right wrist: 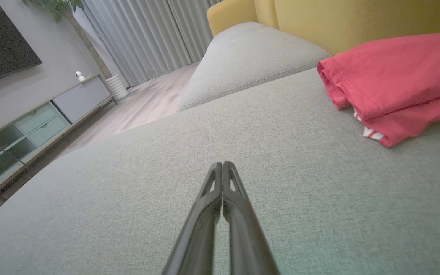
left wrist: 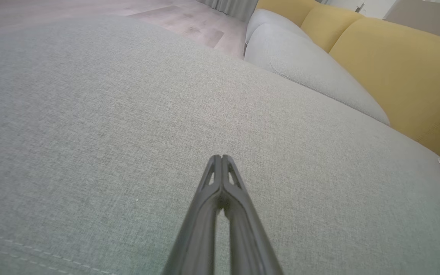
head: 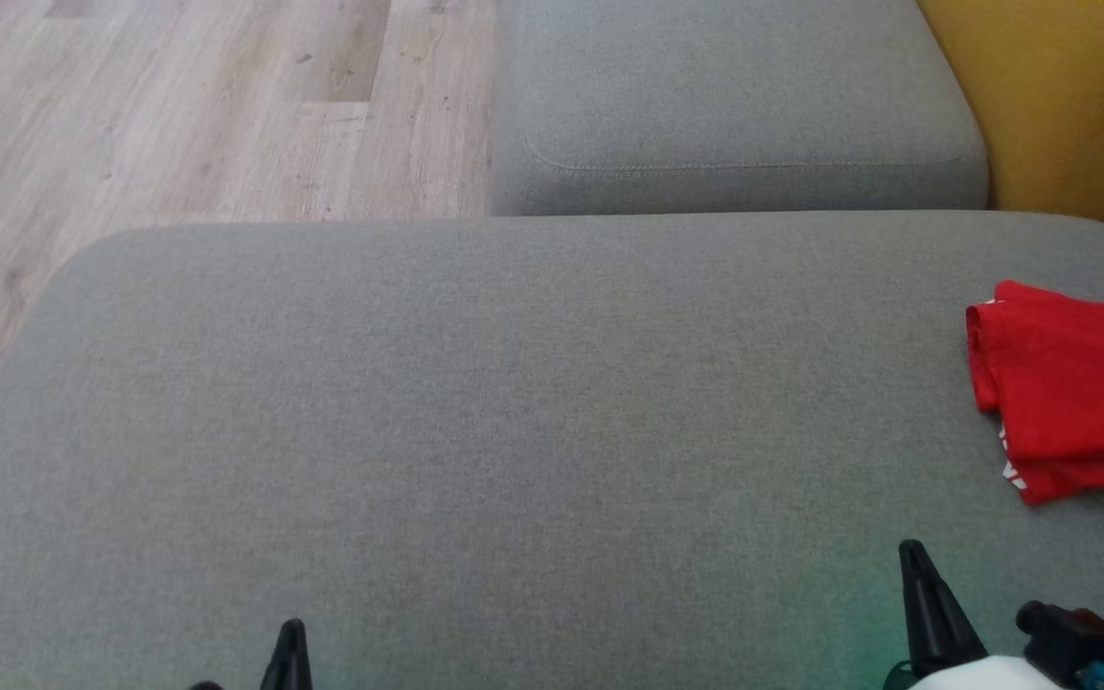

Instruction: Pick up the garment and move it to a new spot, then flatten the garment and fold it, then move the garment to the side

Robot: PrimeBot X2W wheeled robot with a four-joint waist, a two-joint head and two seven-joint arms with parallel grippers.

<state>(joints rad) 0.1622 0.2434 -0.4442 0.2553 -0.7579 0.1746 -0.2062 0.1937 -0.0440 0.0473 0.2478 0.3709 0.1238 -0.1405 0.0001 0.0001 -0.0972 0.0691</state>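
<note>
Sideways, the garment (head: 1074,393) points its fold left; left claw (left wrist: 222,157), right claw (right wrist: 223,163) closed.

Soft even daylight, faint shadows; green tint on sofa (head: 514,402) at 5 o'clock, head view; wrist-view edges warped, soft.

Head looks down; 2 low wrist views (near cushion (head: 514,383)) share garment (head: 1079,412).

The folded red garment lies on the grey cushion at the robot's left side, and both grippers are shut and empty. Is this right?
Only the side is wrong: the head view shows the red garment at the robot's right. The rest holds.
</note>
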